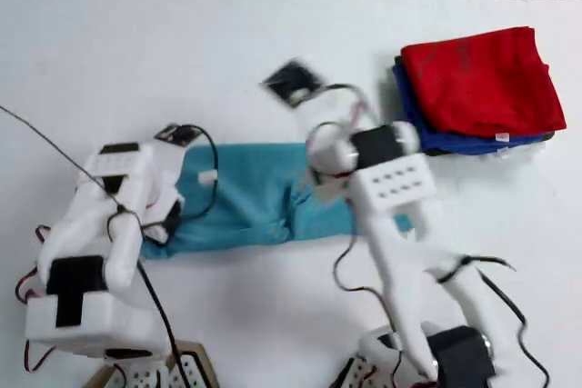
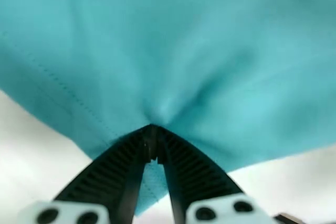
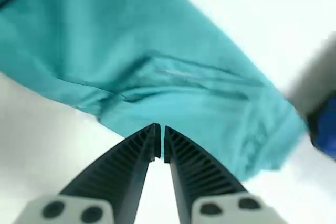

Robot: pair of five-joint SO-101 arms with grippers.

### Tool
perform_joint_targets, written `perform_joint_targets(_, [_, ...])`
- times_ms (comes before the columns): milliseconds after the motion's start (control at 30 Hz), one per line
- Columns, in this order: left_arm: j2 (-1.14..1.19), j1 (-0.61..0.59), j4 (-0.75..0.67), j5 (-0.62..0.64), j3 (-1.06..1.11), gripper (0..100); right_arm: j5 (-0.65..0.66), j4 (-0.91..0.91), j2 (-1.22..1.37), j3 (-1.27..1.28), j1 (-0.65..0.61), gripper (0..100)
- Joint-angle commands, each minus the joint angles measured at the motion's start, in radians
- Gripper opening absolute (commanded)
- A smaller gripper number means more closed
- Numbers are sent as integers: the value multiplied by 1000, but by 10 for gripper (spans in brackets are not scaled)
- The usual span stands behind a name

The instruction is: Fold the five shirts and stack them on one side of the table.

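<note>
A teal shirt (image 1: 255,193), folded into a long strip, lies across the middle of the white table (image 1: 182,52). My left gripper (image 1: 171,217) is at its left end, shut on a puckered pinch of the teal shirt (image 2: 173,51), with my left gripper (image 2: 152,132) tips buried in the cloth. My right gripper (image 1: 316,190) hangs over the strip's right half, where the fabric bunches. There my right gripper (image 3: 159,129) is shut, with its tips at the near edge of the teal shirt (image 3: 173,77) and no cloth seen between the fingers.
A folded red shirt (image 1: 482,79) lies on a folded blue shirt (image 1: 427,136) at the back right of the table; the blue shirt (image 3: 323,129) is close beyond the teal strip's end. Both arm bases and their cables (image 1: 159,315) stand at the front edge.
</note>
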Motion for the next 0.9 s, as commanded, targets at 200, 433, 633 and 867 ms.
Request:
perform_joint_targets(200, [6,-44,212,107,-364,31,169,10,-47,147,329,22])
perform_joint_targets(433, [32,-189,203,153,-394,286,173,4,-47,204,409,22])
perform_joint_targets(633, [132,-209,132,226,-394,264,173,4,-47,204,401,22])
perform_joint_targets(867, [276,-196,83,318,-397,264,173,4,-47,201,401,22])
